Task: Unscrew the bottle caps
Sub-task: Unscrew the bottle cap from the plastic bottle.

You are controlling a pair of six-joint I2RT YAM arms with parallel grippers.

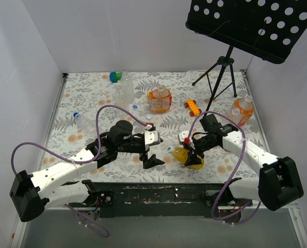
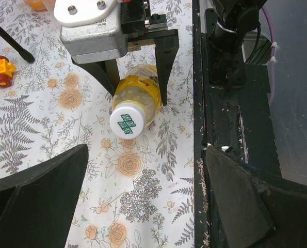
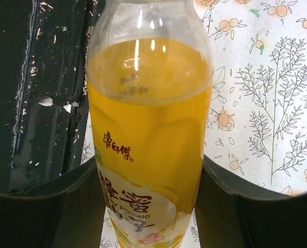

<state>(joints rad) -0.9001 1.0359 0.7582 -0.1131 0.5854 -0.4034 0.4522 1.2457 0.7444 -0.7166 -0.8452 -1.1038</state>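
Note:
A bottle point(image 1: 189, 158) of yellow liquid is held tilted, cap end up, near the table's front edge, its white cap point(image 1: 171, 150) pointing left. My right gripper point(image 1: 193, 156) is shut on the bottle's body point(image 3: 148, 129), with a black finger point(image 3: 65, 206) pressed against each side. In the left wrist view the white cap point(image 2: 127, 121) with green print faces the camera, the bottle point(image 2: 140, 90) behind it between the right gripper's fingers. My left gripper point(image 1: 156, 152) stands wide open just left of the cap, apart from it, with only the floral cloth between its fingers point(image 2: 34, 181).
Behind stand an orange squat bottle point(image 1: 159, 99), an orange bottle point(image 1: 242, 110) at right, and clear bottles point(image 1: 125, 88). A clear bottle point(image 1: 83, 120) lies at left. An orange toy car point(image 1: 192, 107), a green-blue block point(image 1: 115, 77) and a music stand's tripod point(image 1: 223, 72) lie farther back. The dark front rail point(image 1: 158, 188) runs close by.

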